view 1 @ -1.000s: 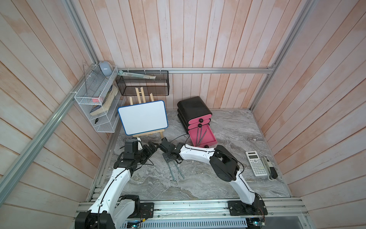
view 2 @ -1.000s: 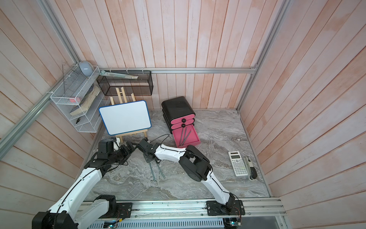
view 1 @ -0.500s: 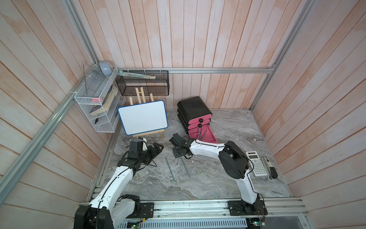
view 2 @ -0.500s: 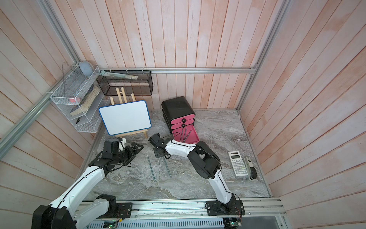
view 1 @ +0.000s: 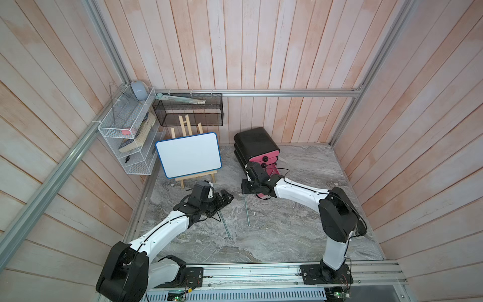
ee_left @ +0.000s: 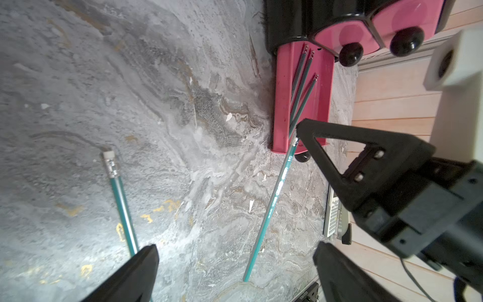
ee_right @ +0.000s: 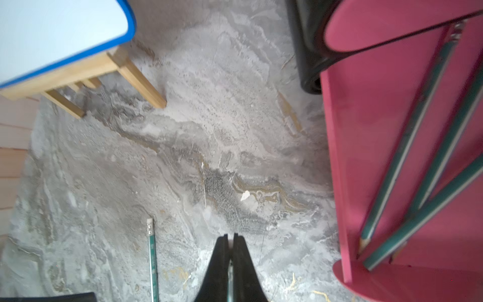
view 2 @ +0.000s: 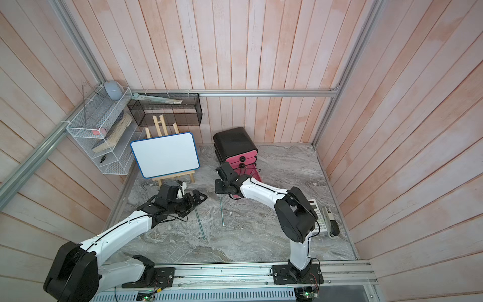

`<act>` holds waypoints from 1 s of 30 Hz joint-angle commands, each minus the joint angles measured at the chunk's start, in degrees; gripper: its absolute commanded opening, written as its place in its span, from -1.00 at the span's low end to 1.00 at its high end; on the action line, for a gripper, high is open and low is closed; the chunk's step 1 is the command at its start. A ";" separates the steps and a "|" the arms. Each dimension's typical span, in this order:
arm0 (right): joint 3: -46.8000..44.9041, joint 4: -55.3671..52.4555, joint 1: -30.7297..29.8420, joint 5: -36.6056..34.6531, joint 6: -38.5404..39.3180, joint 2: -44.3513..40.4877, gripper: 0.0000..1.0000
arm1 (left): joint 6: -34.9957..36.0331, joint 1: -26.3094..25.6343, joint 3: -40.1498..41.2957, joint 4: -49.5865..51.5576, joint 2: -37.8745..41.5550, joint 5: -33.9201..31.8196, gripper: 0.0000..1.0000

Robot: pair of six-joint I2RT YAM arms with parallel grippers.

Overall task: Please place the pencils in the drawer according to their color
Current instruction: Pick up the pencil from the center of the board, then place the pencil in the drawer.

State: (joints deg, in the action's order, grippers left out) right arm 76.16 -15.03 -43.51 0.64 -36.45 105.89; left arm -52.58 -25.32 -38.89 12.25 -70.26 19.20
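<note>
Drawer [view 1: 256, 142]: glossy black cabinet with rounded corners, at back of table [view 1: 287, 235], whose surface is grey, marble-look, veined and matte. Three pink fronts with round black knobs. Top two are shut; bottom tray [ee_left: 282, 104] is pulled out, flat smooth pink plastic.

Tray pencils [ee_left: 300, 86]: three, teal, thin, silver ferrules toward the cabinet, fanned and crossing near their points.

Right claw [ee_right: 230, 236] has black tapered fingers pressed together, pinching held pencil [ee_left: 271, 206] at its ferrule end, just beside the tray's front. That pencil slants down toward the table. Teal barrel with white print along it, too small to read.

Loose pencil [ee_left: 122, 206] lies flat on the table, well apart from the tray: teal, crimped silver ferrule, white eraser.

Left claw [ee_left: 236, 247] is spread wide with nothing in it, above the table near the loose pencil.

Whiteboard [view 1: 189, 154]: blank, blue rim, rounded corners, on a pale wood easel [view 1: 196, 176] left of the drawer.
</note>
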 commanded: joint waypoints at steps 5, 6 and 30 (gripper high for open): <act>-5.80 7.02 7.33 5.28 -6.17 -5.17 -1.00 | -0.86 -2.68 -4.84 -2.67 -3.31 -2.41 0.99; -6.37 7.89 8.75 6.16 -6.88 -5.57 -1.00 | -0.86 -2.87 -5.25 -2.67 -3.76 -2.50 0.99; -12.27 14.86 20.65 12.95 -11.06 -7.25 -0.39 | 0.38 -4.83 -8.61 -1.04 -6.81 -4.48 0.99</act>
State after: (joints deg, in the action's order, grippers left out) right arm 66.02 -0.23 -21.28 12.01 -48.01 100.49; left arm -53.15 -29.82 -45.65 10.87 -76.40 15.92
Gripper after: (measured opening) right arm 0.260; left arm 0.995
